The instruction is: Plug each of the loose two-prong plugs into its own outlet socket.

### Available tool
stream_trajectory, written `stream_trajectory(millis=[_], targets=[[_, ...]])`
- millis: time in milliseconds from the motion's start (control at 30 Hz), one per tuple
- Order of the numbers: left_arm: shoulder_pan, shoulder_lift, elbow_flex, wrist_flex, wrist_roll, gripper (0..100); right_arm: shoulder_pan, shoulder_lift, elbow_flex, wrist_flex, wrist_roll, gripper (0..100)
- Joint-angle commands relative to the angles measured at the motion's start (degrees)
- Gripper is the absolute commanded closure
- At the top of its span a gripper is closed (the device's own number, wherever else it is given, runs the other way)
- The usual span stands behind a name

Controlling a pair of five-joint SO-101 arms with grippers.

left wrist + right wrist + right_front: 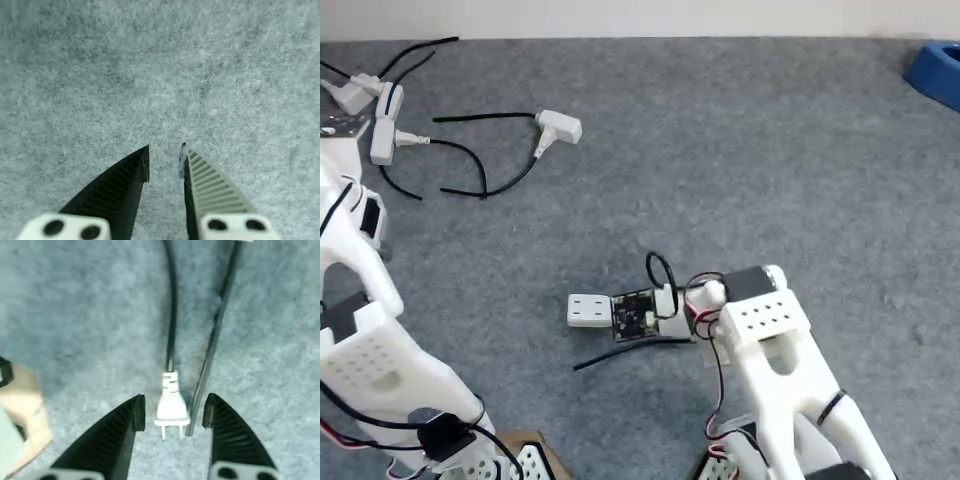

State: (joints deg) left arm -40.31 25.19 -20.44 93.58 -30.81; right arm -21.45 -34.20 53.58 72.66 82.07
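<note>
- a white two-prong plug (171, 407) lies flat on the grey counter (75, 315). its prongs point back toward the wrist camera, and its black cable (173, 305) runs straight away from it.
- the right claw (175, 397) straddles this plug and is part open, with one black finger (125, 425) on each side. a sliver of counter shows between each finger and the plug body, so nothing is gripped.
- a second cable (220, 315), also black, runs alongside the first and passes just beside one fingertip, ending near the prongs.
- a tan piece (20, 415) sits at the edge of the right wrist view, near the other finger. i cannot tell what it is.
- in the high view the right arm (790, 370) stretches from the near edge toward the middle of the counter. a loose black lead (620, 352) lies just beside its head.
- the left claw (165, 146) hangs over bare counter with a narrow gap and nothing in it. one finger is black, the other pale.
- at the far left corner lie several white connector pieces (558, 127) with black leads, well apart from the right claw. i cannot tell plugs from sockets there.
- a blue object (935, 70) sits at the far right edge.
</note>
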Motion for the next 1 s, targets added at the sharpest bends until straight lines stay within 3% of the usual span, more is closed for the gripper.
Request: stream_trajectory(millis=[0, 433, 667, 833, 967], targets=[[1.01, -2.68, -0.22, -0.53, -0.53, 88, -0.66, -1.27, 1.89, 1.10, 0.18, 80.3], [1.01, -2.68, -0.13, -0.53, -0.53, 88, -0.66, 9.36, 6.11, -12.88, 0.18, 80.3], [1.01, -2.68, -0.22, -0.53, -0.53, 88, -0.31, 13.41, 6.11, -14.02, -0.09, 80.6], [0.92, -2.68, -0.22, -0.09, -0.53, 88, -0.22, 13.67, 6.11, -15.52, 0.00, 96.4], [-0.40, -2.77, -0.31, -0.26, -0.53, 88, 1.10, 13.76, 6.11, -16.92, 0.09, 97.3]])
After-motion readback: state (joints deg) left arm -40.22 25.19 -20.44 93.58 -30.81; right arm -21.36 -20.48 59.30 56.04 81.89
